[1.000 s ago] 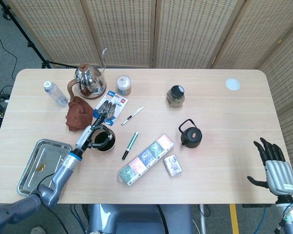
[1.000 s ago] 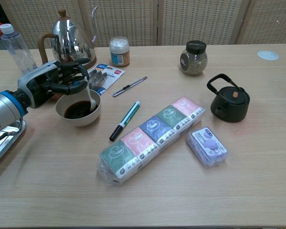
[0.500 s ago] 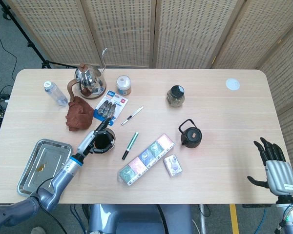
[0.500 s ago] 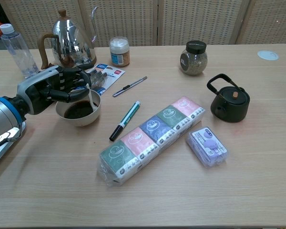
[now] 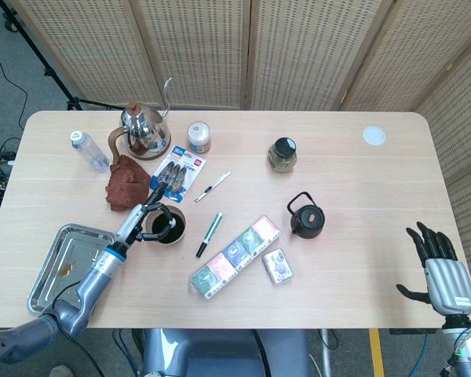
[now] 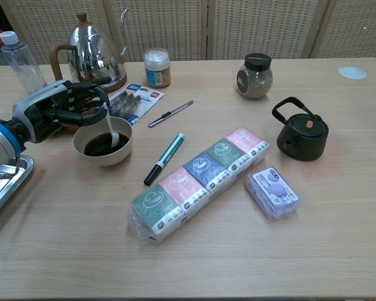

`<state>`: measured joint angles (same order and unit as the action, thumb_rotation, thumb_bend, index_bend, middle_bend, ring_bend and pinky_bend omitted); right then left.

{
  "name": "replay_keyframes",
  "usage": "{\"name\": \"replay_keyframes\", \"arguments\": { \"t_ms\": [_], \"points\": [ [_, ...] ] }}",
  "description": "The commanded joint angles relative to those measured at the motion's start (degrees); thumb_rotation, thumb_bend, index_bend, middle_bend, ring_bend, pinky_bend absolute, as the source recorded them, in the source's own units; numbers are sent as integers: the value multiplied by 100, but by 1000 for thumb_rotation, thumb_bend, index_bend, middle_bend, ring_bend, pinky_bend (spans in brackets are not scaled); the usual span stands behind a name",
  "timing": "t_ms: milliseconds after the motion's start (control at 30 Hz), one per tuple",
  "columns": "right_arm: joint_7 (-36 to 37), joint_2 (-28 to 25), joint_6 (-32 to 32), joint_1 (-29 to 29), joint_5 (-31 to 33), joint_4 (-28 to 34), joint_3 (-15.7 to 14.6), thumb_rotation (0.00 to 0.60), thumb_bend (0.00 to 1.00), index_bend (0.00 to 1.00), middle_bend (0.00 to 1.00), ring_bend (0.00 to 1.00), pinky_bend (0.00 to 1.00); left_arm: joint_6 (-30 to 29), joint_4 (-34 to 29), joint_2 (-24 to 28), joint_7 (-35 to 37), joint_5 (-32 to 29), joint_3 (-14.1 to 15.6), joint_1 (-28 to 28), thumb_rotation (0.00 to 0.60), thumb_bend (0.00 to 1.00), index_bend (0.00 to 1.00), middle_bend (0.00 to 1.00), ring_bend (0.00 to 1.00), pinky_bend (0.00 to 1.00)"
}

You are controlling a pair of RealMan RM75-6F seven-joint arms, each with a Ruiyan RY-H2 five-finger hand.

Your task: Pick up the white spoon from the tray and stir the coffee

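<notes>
Both arms are smooth silver-grey tubes; the left hand (image 6: 56, 110) has a pale grey back, black fingers and a bright blue band at the wrist, while the right hand (image 5: 438, 271) shows ribbed light-grey plating, black fingers and a small label

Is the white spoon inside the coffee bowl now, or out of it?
Inside. The left hand holds the white spoon, and its tip dips into the dark coffee in the bowl.

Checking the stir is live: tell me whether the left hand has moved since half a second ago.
Yes. In the chest view the left hand, holding the white spoon, has shifted left relative to the coffee bowl.
</notes>
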<state>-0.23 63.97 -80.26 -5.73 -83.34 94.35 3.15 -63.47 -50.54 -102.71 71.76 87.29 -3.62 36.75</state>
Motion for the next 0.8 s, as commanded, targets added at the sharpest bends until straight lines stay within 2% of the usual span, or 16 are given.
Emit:
{"name": "replay_keyframes", "arguments": {
  "t_ms": [33,467,533,567,700,800],
  "points": [
    [7,-4,-7,3,11,-2,8,600,0,0,0,0,0,23,93,-76,-175,50,-19,94,600,480,661,0,0,0],
    [88,-54,-38,12,-21,24,12,600,0,0,0,0,0,78,-299,-14,-737,61,45,114,600,470,662,0,0,0],
    [89,-57,-36,13,-20,28,11,600,0,0,0,0,0,52,-326,8,-792,66,49,101,600,450,636,0,0,0],
    [90,-58,-37,13,-20,29,12,600,0,0,0,0,0,37,-331,16,-828,74,47,102,600,434,583,0,0,0],
    [84,-58,-38,13,-31,38,6,600,0,0,0,0,0,26,-418,103,-1047,131,94,110,600,347,266,0,0,0],
    [81,-59,-51,16,-47,46,2,600,0,0,0,0,0,-39,-558,204,-1230,160,108,90,600,247,150,0,0,0]
  ]
}}
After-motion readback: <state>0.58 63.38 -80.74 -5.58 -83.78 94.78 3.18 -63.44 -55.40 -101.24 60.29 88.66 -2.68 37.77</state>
